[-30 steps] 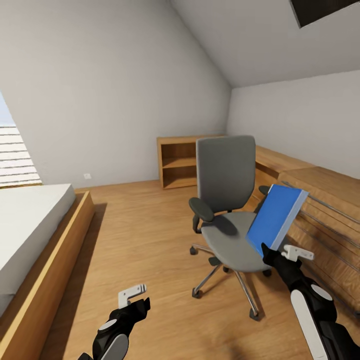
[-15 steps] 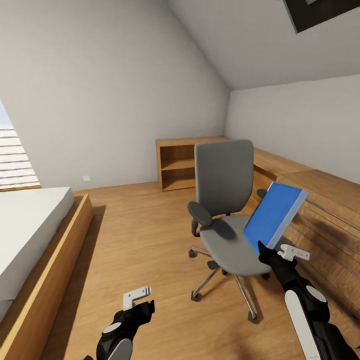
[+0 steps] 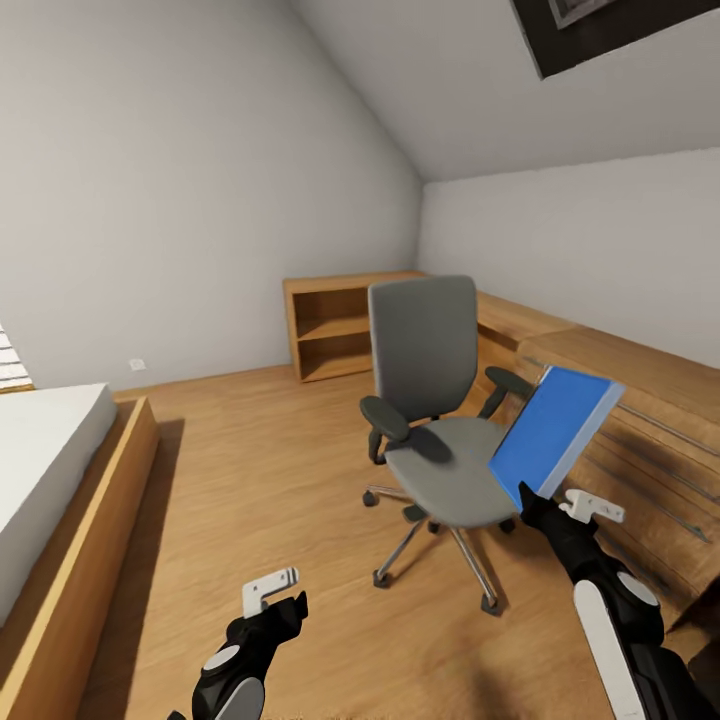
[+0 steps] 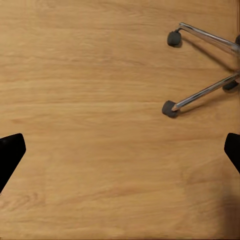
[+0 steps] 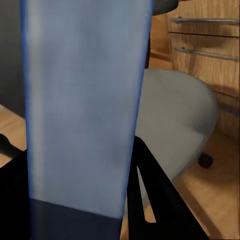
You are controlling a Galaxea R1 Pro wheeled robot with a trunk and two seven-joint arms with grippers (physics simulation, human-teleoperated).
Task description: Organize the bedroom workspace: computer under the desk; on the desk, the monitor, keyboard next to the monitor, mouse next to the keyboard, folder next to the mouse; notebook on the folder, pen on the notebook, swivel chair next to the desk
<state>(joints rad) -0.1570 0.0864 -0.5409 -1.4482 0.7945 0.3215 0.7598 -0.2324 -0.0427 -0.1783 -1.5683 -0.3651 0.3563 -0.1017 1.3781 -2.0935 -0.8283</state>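
Attic bedroom, wood floor (image 3: pixel 260 470). Right gripper (image 3: pixel 545 508) clamped on the blue folder's (image 3: pixel 552 430) near bottom corner, folder tilted up over the chair (image 3: pixel 440 420) seat's right edge. Looks thin, stiff, light; corner hold may pivot. Left gripper (image 3: pixel 272 598) spread apart, holding nothing.

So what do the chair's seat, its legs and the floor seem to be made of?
The chair's seat looks like matte grey fabric or foam: soft, no shine. Its legs look like polished metal, probably chrome, since they glint along their length. The floor looks like light wood boards with visible grain, though it may be laminate.
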